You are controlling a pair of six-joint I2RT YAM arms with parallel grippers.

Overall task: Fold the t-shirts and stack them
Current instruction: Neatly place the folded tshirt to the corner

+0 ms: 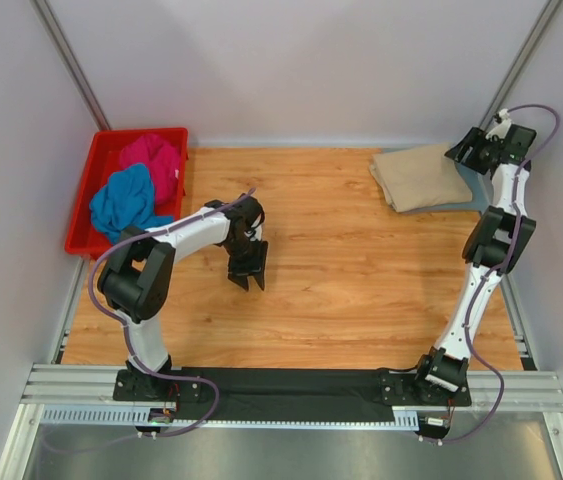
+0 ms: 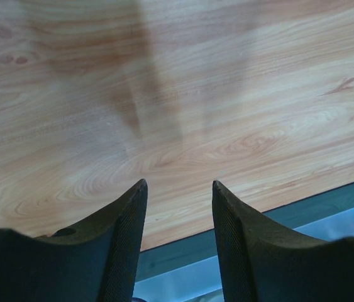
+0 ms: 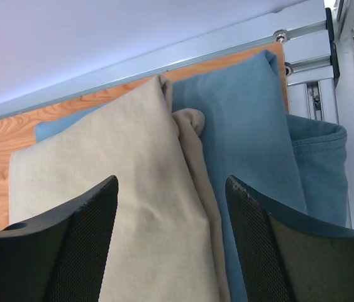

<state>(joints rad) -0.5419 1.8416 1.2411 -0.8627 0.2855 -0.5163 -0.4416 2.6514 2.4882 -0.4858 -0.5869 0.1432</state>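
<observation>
The beige t-shirt [image 1: 419, 176] lies folded at the far right corner of the wooden table [image 1: 361, 290], resting on the folded grey-blue t-shirt [image 3: 252, 119], whose edge shows beyond it on the right. The magenta t-shirt [image 1: 153, 160] and the bright blue t-shirt [image 1: 124, 202] sit crumpled in the red bin [image 1: 79, 225] at the far left. The right gripper [image 3: 171, 185] hangs over the beige shirt with its jaws spread wide and nothing between them, while the left gripper [image 2: 180, 184] hovers over bare wood near the table's middle, jaws parted and empty.
</observation>
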